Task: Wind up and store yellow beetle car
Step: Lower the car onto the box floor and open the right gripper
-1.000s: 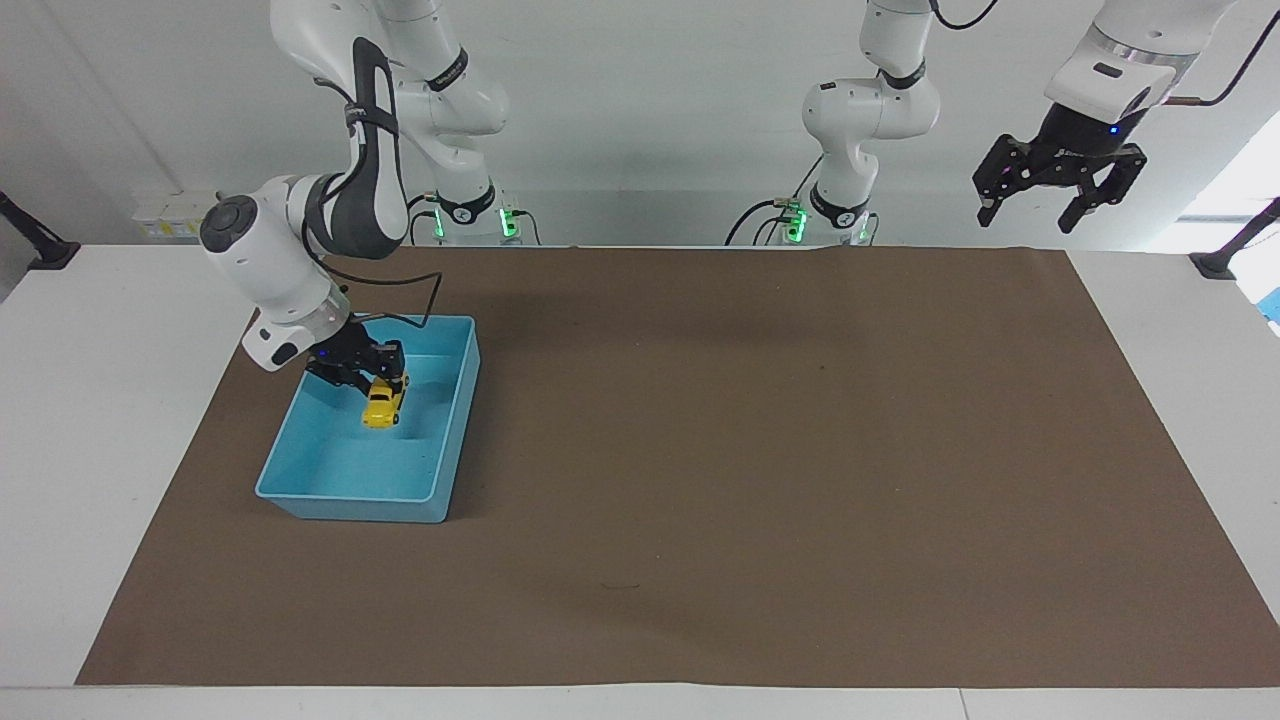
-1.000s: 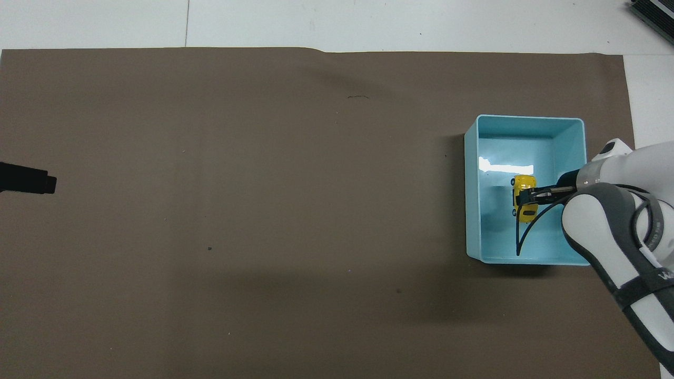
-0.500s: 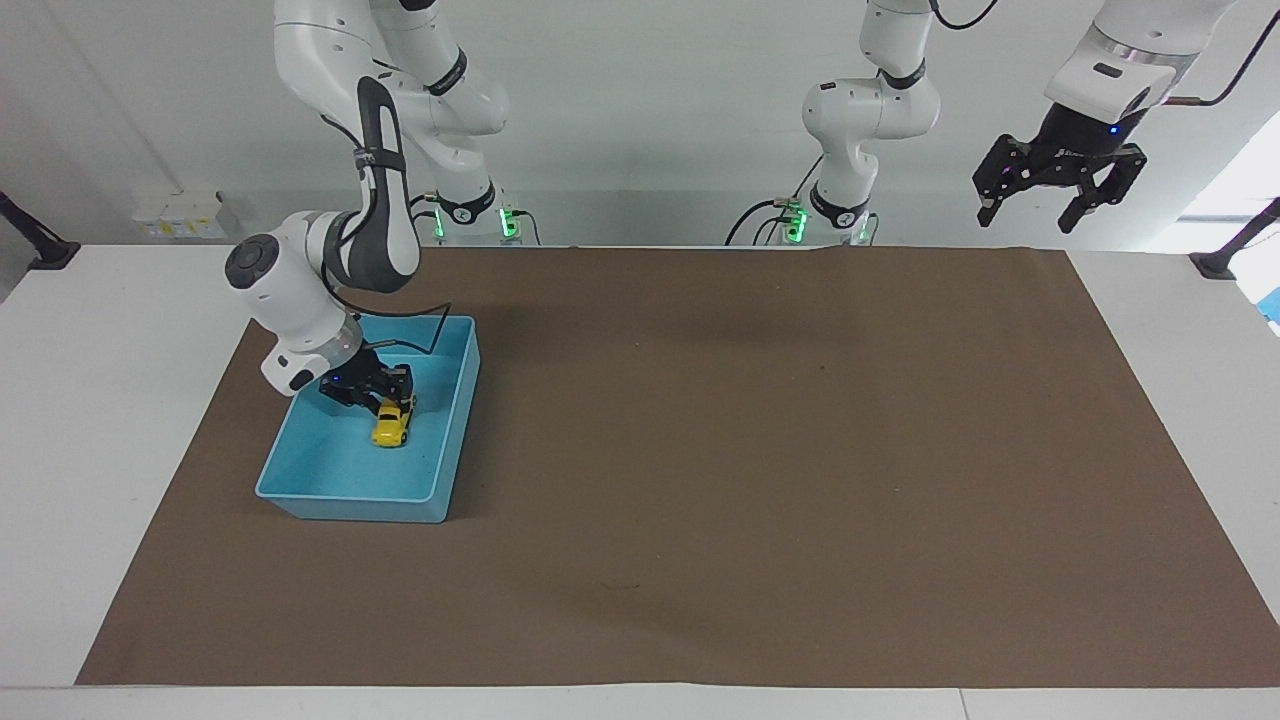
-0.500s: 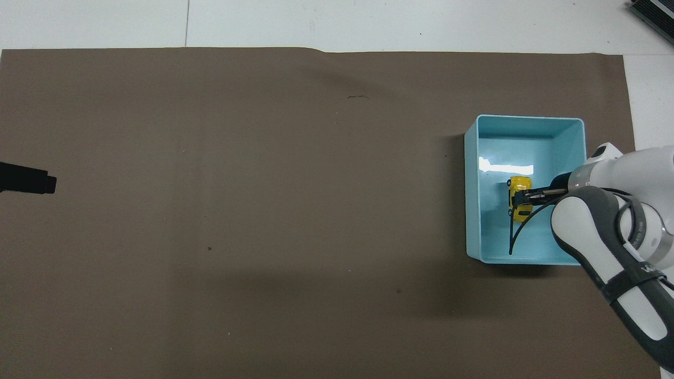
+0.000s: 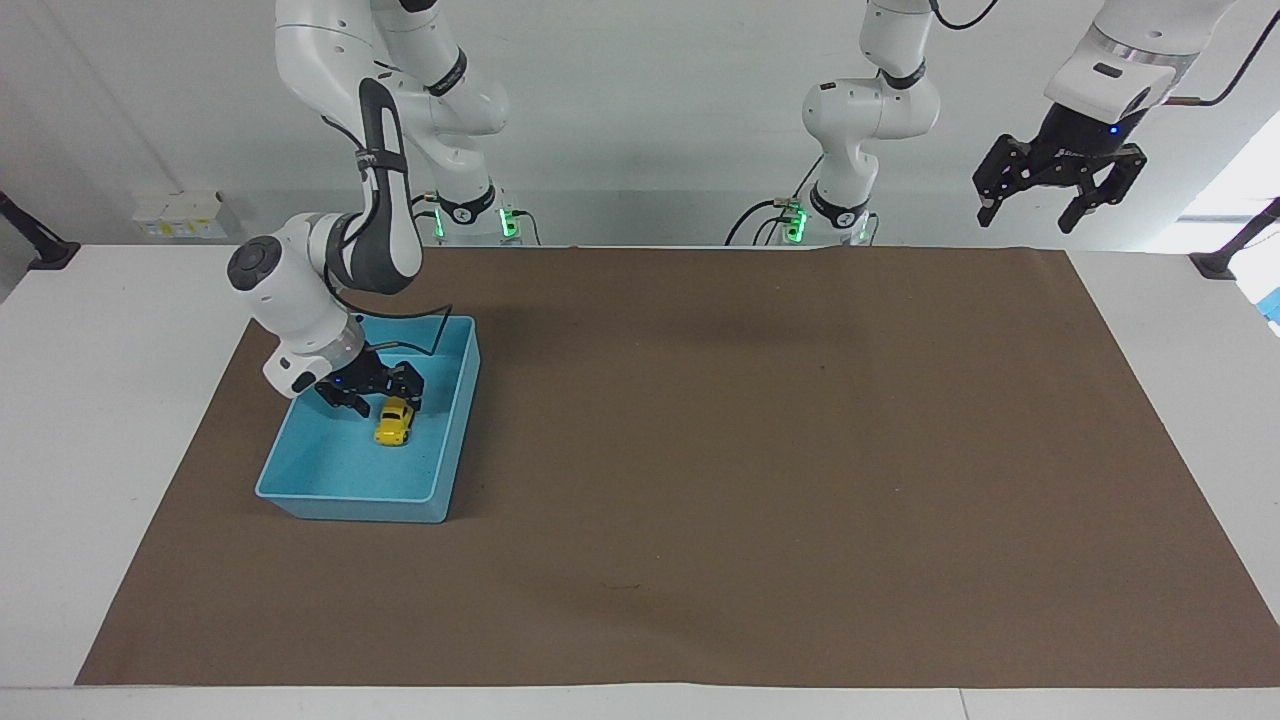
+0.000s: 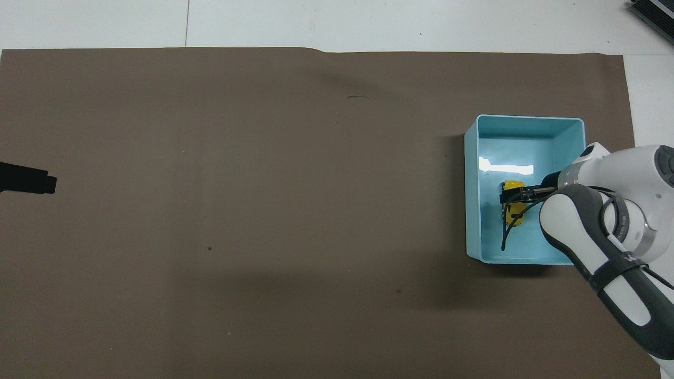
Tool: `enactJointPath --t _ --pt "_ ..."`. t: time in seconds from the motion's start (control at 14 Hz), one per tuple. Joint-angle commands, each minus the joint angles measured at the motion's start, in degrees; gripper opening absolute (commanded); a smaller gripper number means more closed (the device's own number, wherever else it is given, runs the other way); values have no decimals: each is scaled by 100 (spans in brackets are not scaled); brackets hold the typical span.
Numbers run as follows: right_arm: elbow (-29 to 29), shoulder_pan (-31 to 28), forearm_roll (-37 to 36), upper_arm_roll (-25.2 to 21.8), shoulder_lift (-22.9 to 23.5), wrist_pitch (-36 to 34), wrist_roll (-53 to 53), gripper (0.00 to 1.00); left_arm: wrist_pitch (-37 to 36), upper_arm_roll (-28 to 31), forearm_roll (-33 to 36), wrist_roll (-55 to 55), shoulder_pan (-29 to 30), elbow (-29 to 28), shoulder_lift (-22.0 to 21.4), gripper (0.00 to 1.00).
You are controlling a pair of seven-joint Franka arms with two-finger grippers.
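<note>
The yellow beetle car (image 5: 394, 423) sits on the floor of the light-blue bin (image 5: 345, 495), at the right arm's end of the table. My right gripper (image 5: 381, 402) hangs low inside the bin just above the car, open, with its fingers spread to either side and off the car. From overhead, the car (image 6: 516, 216) shows partly under the right gripper (image 6: 512, 200) in the bin (image 6: 526, 118). My left gripper (image 5: 1060, 192) is open and empty, raised high over the left arm's end of the table, where that arm waits.
A brown mat (image 5: 750, 450) covers most of the white table (image 5: 110, 420). A black cable (image 6: 506, 231) loops from the right wrist down into the bin. The left gripper's dark tip (image 6: 29, 179) shows at the overhead view's edge.
The right gripper lowered the car onto the bin floor, then opened and let it go. The left arm has not moved.
</note>
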Motion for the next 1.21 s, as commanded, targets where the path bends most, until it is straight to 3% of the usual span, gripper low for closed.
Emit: enactJointPath --t 0.0,0.43,0.57,0.79,1.14 --pt "358 49 120 31 -72 -431 -135 100 -60 -13 -26 4 41 -63 -95 100" --pt "1052 58 -282 40 -134 -889 -22 100 -60 -13 -26 4 41 -72 -95 100" --pt "1325 93 -906 101 -134 -1108 652 100 -60 -13 -26 4 41 -63 -87 100" --pt "1642 435 -1277 93 -151 -1626 1558 100 -60 -13 -26 4 41 -72 -87 100" --pt "1730 594 -1287 93 -537 -2172 1992 100 -60 -13 -26 4 41 -63 -96 100"
